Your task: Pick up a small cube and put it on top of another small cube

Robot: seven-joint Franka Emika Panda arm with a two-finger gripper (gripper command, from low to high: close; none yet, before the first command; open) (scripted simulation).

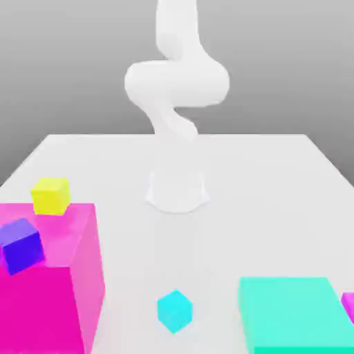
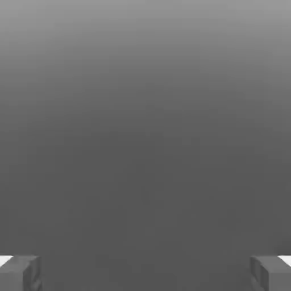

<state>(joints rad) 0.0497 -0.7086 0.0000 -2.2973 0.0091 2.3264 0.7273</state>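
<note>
A small magenta-pink cube (image 1: 348, 307) lies at the exterior view's right edge, cut off by the frame, just right of a large teal block. Other small cubes are a cyan one (image 1: 173, 310) on the table near the front middle, a yellow one (image 1: 50, 195) at the left, and a blue-violet one (image 1: 21, 243) resting on the big magenta block. In the hand view my gripper (image 2: 145, 274) is open. Its two grey fingertips (image 2: 20, 274) stand far apart with nothing between them, and plain grey background lies behind them.
A large magenta block (image 1: 48, 283) fills the front left corner. A large flat teal block (image 1: 296, 314) sits at the front right. The white arm's base (image 1: 177, 188) stands mid-table, and the arm (image 1: 177, 83) rises out of the top of the frame.
</note>
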